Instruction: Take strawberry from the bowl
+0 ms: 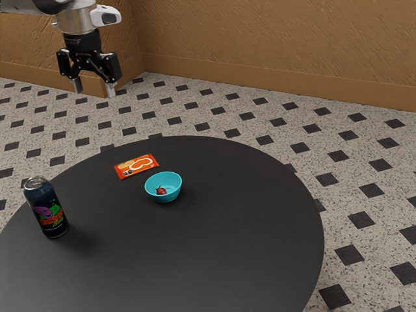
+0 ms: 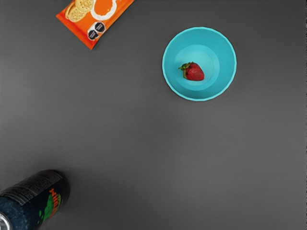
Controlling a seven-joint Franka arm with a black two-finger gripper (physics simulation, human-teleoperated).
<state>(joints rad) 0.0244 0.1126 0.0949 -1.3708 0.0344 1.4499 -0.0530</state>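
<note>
High above the table, at the exterior view's upper left, my gripper [image 1: 93, 90] hangs open, its two fingertips well apart with nothing between them. A small turquoise bowl [image 1: 170, 195] stands on the table below. Inside it lies a red strawberry [image 1: 160, 191]. From the hand, the bowl [image 2: 223, 67] is seen from above, and the strawberry [image 2: 194, 72] rests on its bottom with green leaves at one end. The gripper touches neither of them.
An orange cookie packet [image 1: 136, 166] lies flat close to the bowl. A dark drink can [image 1: 46, 207] stands upright toward the exterior view's left. The round black table [image 1: 214, 253] has its curved edge beyond the bowl.
</note>
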